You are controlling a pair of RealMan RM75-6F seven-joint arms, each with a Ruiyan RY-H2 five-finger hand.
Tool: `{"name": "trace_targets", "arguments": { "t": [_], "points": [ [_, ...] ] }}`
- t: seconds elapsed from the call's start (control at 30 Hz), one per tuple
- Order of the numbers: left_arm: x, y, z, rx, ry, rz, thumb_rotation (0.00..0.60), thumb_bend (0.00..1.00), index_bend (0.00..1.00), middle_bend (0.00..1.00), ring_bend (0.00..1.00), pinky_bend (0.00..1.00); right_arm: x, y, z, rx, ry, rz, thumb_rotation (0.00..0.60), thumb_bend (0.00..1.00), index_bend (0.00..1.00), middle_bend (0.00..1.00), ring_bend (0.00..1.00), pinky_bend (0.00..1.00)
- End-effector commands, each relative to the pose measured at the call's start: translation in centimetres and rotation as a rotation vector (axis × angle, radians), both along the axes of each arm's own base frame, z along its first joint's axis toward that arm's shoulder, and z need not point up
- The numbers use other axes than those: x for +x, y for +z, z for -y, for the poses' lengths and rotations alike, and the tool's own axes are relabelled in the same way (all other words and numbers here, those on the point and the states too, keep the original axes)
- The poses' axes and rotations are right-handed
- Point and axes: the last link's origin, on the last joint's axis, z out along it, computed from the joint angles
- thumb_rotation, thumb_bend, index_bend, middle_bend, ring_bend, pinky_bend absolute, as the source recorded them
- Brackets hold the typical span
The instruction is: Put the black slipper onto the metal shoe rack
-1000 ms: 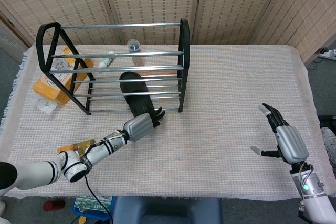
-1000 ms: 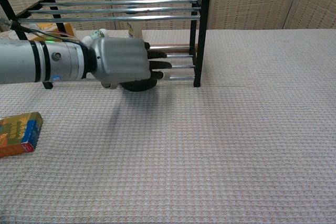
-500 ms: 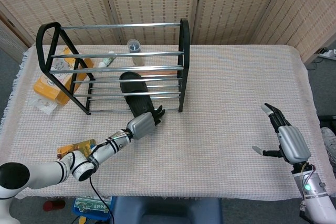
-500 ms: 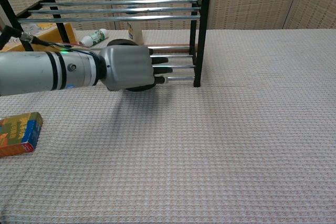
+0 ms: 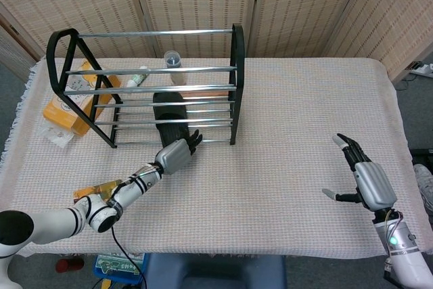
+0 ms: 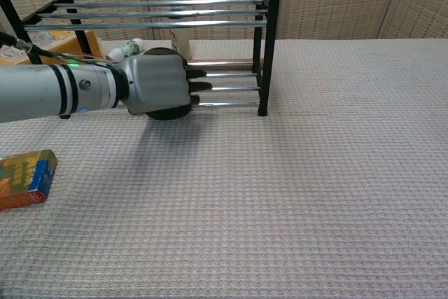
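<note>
We are seeing one yellow carton [image 5: 66,106] lying behind the metal shoe rack [image 5: 149,86] at the left, and one colourful small box [image 6: 26,177] sitting near the front edge. The rack is holding one black slipper [image 5: 169,116] on its lower rails. Our left hand [image 5: 177,153] is reaching with its fingers still open at the slipper's heel. Our right hand [image 5: 365,179] is hovering spread, holding nothing.

Black slipper [image 6: 166,112] mostly hidden behind left hand [image 6: 155,84] in chest view; grip unclear
</note>
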Motion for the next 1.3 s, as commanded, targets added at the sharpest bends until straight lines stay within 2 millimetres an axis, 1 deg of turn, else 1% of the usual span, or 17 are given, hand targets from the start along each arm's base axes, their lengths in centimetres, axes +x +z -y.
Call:
{"name": "trace_targets", "arguments": {
  "t": [0.03, 0.23, 0.33, 0.43, 0.67, 0.83, 1.03, 1.13, 1.3],
  "points": [
    [-0.2, 0.1, 0.1, 0.003, 0.010, 0.002, 0.600, 0.23, 0.24, 0.05, 0.01, 0.31, 0.1, 0.0, 0.0, 0.001, 0.001, -0.001, 0.600, 0.04, 0.00, 0.00, 0.01, 0.21],
    [-0.5, 0.5, 0.4, 0.013, 0.020, -0.001, 0.600, 0.23, 0.25, 0.05, 0.01, 0.31, 0.1, 0.0, -0.1, 0.000, 0.002, -0.004, 0.600, 0.04, 0.00, 0.00, 0.01, 0.21],
    [-0.5, 0.7, 0.9, 0.005, 0.031, 0.013, 0.600, 0.23, 0.25, 0.05, 0.01, 0.31, 0.1, 0.1, -0.2, -0.002, 0.002, -0.005, 0.600, 0.04, 0.00, 0.00, 0.01, 0.21],
    [-0.4, 1.1, 1.6, -0.003, 0.036, 0.049, 0.600, 0.23, 0.23, 0.05, 0.01, 0.31, 0.2, 0.2, -0.2, -0.004, 0.003, -0.008, 0.600, 0.05, 0.00, 0.01, 0.01, 0.21],
    [-0.5, 2.2, 4.4, -0.047, 0.061, 0.173, 0.600, 0.23, 0.15, 0.05, 0.01, 0.31, 0.1, 0.7, -0.3, -0.018, -0.004, -0.018, 0.600, 0.05, 0.00, 0.02, 0.01, 0.21],
    [-1.2, 3.2, 5.9, -0.080, 0.146, 0.300, 0.600, 0.23, 0.14, 0.05, 0.01, 0.31, 0.0, 1.0, -0.4, -0.023, -0.007, -0.024, 0.600, 0.05, 0.00, 0.02, 0.01, 0.21],
    [-3.0, 5.4, 8.5, -0.104, 0.277, 0.478, 0.600, 0.23, 0.14, 0.05, 0.01, 0.31, -0.3, 2.0, -0.4, -0.044, -0.023, -0.048, 0.600, 0.05, 0.00, 0.02, 0.01, 0.21],
    [-4.5, 6.6, 9.7, -0.104, 0.335, 0.524, 0.600, 0.23, 0.14, 0.05, 0.01, 0.31, -0.5, 2.5, -0.4, -0.058, -0.036, -0.050, 0.600, 0.05, 0.00, 0.02, 0.01, 0.21],
    [-7.5, 9.0, 11.2, -0.079, 0.501, 0.646, 0.600, 0.23, 0.14, 0.05, 0.01, 0.31, -1.0, 3.0, -0.6, -0.055, -0.057, -0.074, 0.600, 0.05, 0.00, 0.02, 0.01, 0.21]
  ]
}}
